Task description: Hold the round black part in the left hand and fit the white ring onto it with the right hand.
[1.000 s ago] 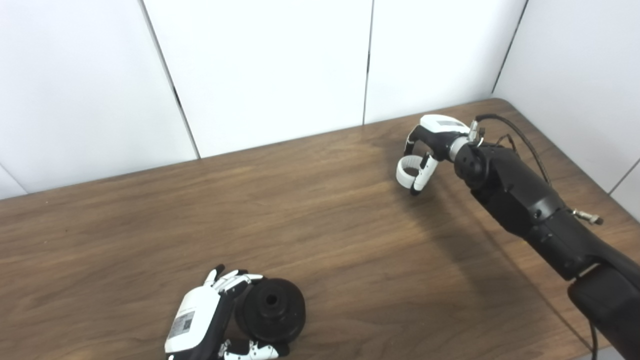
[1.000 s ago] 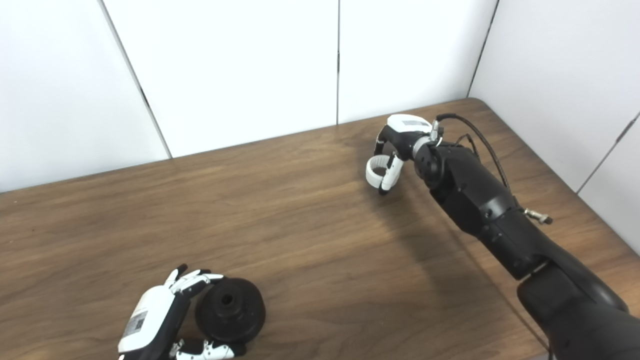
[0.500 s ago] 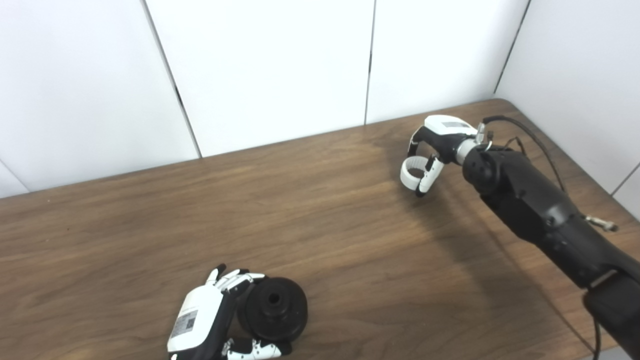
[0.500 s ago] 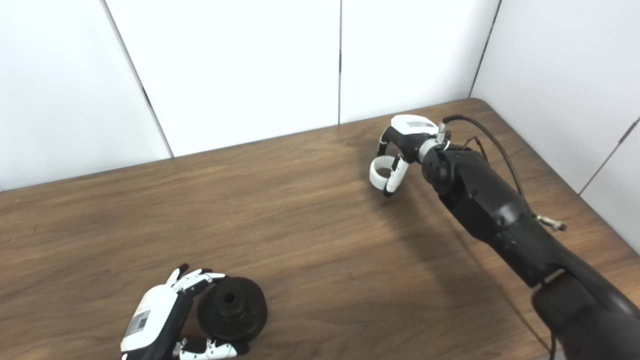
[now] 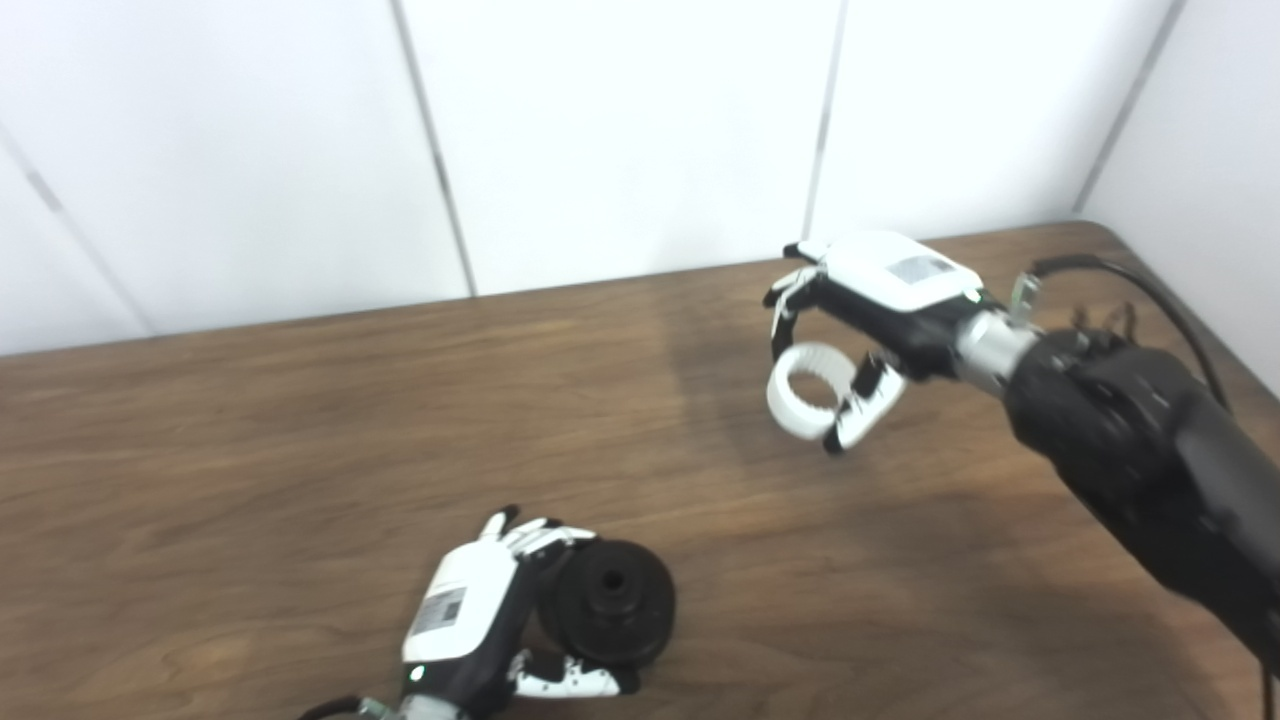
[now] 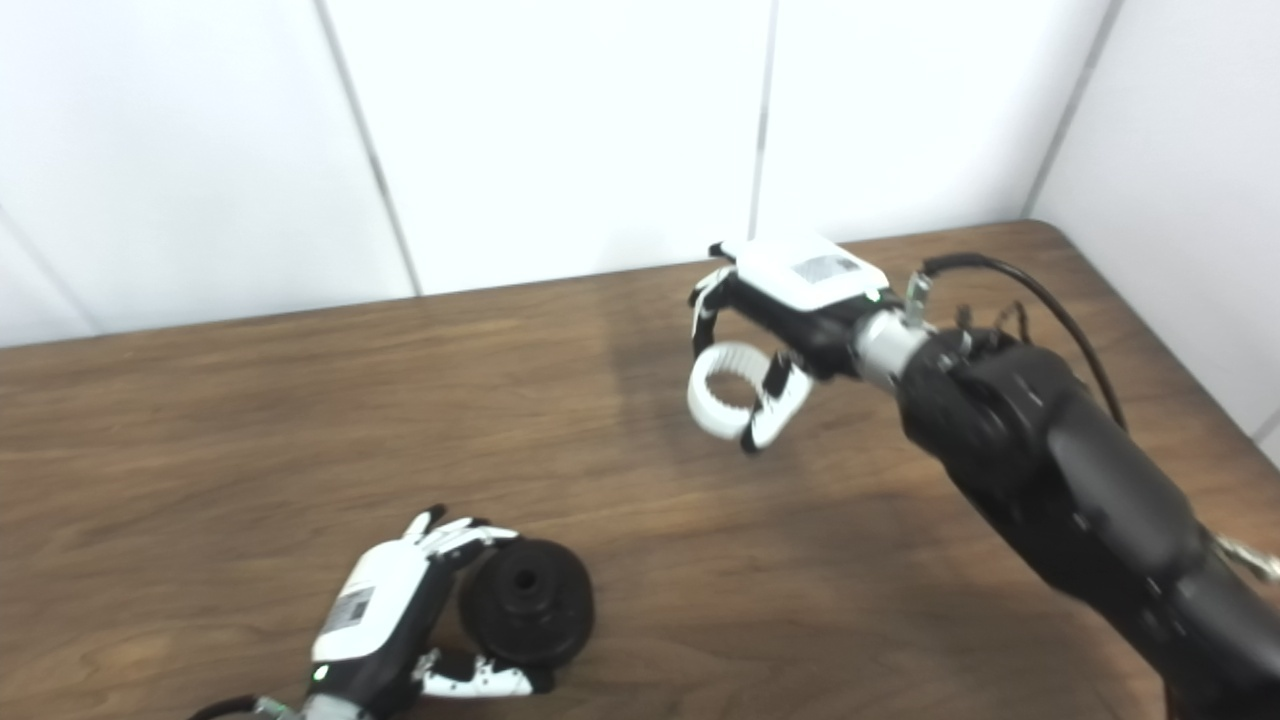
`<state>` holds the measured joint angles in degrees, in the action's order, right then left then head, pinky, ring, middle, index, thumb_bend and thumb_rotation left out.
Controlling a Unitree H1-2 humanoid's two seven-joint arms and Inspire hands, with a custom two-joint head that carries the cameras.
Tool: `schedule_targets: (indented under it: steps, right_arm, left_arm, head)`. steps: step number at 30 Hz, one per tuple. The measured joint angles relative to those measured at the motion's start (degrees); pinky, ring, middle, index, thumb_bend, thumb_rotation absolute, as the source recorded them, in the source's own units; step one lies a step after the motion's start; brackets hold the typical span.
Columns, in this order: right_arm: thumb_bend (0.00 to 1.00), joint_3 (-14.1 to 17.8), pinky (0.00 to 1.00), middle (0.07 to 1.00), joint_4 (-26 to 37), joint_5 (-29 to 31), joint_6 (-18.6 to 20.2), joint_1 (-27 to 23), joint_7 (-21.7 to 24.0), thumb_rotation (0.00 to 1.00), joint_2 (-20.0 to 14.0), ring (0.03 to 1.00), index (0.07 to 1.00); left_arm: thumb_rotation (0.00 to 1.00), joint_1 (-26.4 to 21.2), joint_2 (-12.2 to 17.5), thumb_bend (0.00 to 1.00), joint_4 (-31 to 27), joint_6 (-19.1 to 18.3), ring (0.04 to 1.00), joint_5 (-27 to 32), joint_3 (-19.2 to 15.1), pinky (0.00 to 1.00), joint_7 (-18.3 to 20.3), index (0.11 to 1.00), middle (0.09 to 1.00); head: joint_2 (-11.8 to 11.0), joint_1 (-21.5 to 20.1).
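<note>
The left hand (image 5: 470, 620) grips the round black part (image 5: 612, 615). Well beyond that part, the right hand (image 5: 870, 320) pinches the white ring (image 5: 805, 392) above the desk (image 5: 300, 420)

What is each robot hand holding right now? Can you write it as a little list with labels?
left hand: shut on the black part, low at the near edge of the table
right hand: shut on the white ring, lifted above the table
ring on part: not yet, they are far apart
ring's place: right of the black part and farther back
black part: round, with a hole in its middle
</note>
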<state>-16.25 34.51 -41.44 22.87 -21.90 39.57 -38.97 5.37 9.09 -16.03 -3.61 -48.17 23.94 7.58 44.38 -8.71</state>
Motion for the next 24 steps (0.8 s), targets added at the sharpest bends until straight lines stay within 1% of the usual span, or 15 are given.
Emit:
schedule_targets:
  steps: [1, 6, 8, 10, 17, 21, 24]
  right_arm:
    - [0.53, -0.14, 0.95, 0.818, 1.37, 0.01, -0.05, 0.01, 0.67, 0.14, 0.67, 0.982, 0.482]
    - [0.52, -0.40, 0.95, 0.818, 8.17, 0.37, 0.47, 0.31, 5.62, 0.13, 4.05, 0.973, 0.482]
    - [0.52, -0.44, 0.95, 0.818, 11.21, 0.35, 0.85, 0.31, 7.72, 0.13, 5.00, 0.975, 0.482]
    - [0.52, -0.53, 0.93, 0.809, 13.08, 0.24, 1.05, 0.27, 9.98, 0.13, 5.93, 0.961, 0.482]
    - [0.53, -2.78, 0.93, 0.804, 14.26, 0.11, 0.26, 0.17, 14.26, 0.13, 9.97, 0.950, 0.481]
    - [0.53, -3.72, 0.92, 0.801, 14.24, -0.61, -0.98, 0.16, 15.37, 0.14, 11.24, 0.942, 0.482]
    - [0.53, -4.19, 0.91, 0.803, 13.69, -0.76, -1.74, 0.19, 15.81, 0.14, 12.04, 0.941, 0.482]
  left_arm:
    - [0.05, -0.10, -0.20, 0.52, 0.00, -0.14, 0.863, -0.41, 0.22, 1.00, 0.01, 0.482, 0.770]
    - [0.06, -0.47, -1.61, 0.52, 0.00, -1.75, 0.875, -1.94, 1.32, 1.00, 0.69, 0.483, 0.775]
    - [0.06, -0.80, -1.87, 0.52, 0.00, -2.40, 0.878, -2.30, 1.62, 1.00, 1.24, 0.483, 0.777]
    - [0.06, -1.17, -2.04, 0.52, 0.00, -2.81, 0.880, -2.75, 1.93, 1.00, 1.59, 0.482, 0.777]
    - [0.06, -1.81, -3.26, 0.52, -0.11, -5.03, 0.881, -4.13, 2.92, 1.00, 2.54, 0.481, 0.778]
    - [0.06, -2.10, -3.51, 0.53, -0.58, -6.23, 0.875, -5.30, 3.47, 1.00, 3.36, 0.481, 0.774]
    - [0.06, -2.43, -3.61, 0.53, -0.66, -6.76, 0.874, -5.74, 3.81, 1.00, 3.63, 0.480, 0.773]
  head:
    - [0.00, 0.01]
    - [2.11, 3.34]
    - [2.64, 3.78]
    - [3.08, 4.14]
    - [5.10, 6.24]
    - [6.07, 7.13]
    - [6.24, 7.48]
